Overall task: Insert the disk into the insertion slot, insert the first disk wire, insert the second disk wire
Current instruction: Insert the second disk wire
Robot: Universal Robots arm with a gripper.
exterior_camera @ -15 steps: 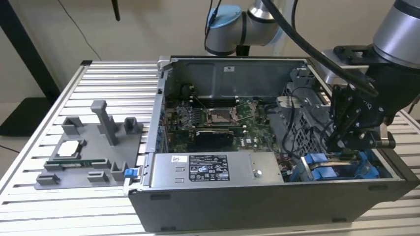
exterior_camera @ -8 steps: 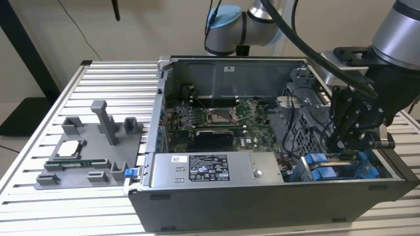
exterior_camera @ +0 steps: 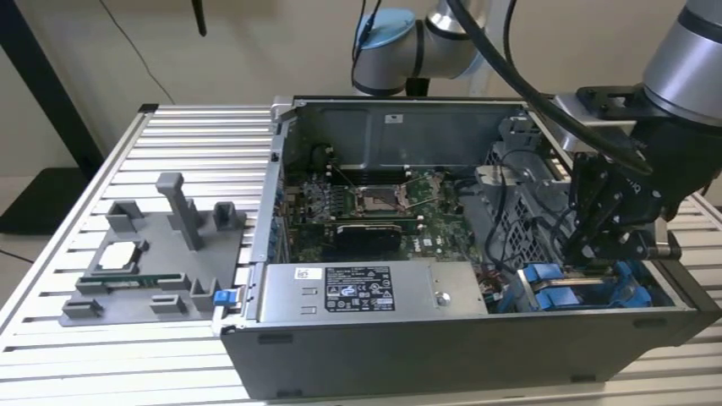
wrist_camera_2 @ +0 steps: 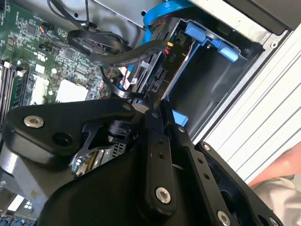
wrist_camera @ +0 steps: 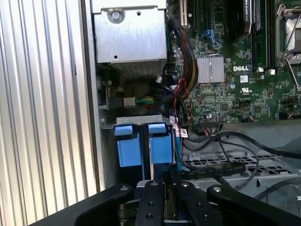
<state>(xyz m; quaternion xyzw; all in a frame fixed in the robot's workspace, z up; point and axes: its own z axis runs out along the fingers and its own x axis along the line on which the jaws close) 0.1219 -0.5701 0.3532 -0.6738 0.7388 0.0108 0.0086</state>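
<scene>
Your gripper [wrist_camera_2: 151,109] points straight down into the case corner at the exterior view's right. Its fingers [wrist_camera_2: 157,141] are drawn nearly together and seem to pinch a black wire [wrist_camera_2: 117,59]. Just beyond, the disk [wrist_camera_2: 164,70] already sits in the slot [wrist_camera_2: 186,56]. This looks like the wire step, which calls for fine alignment. The motherboard [exterior_camera: 361,207] lies farther off.

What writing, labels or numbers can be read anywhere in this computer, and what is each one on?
White label on the power supply: lines of print and symbols, too small to read.
Small sticker on the case's back wall: too small to read.
White logo on the motherboard: a maker's mark, tiny markings around it unreadable.
Black connector: short white marking, not surely legible.
</scene>
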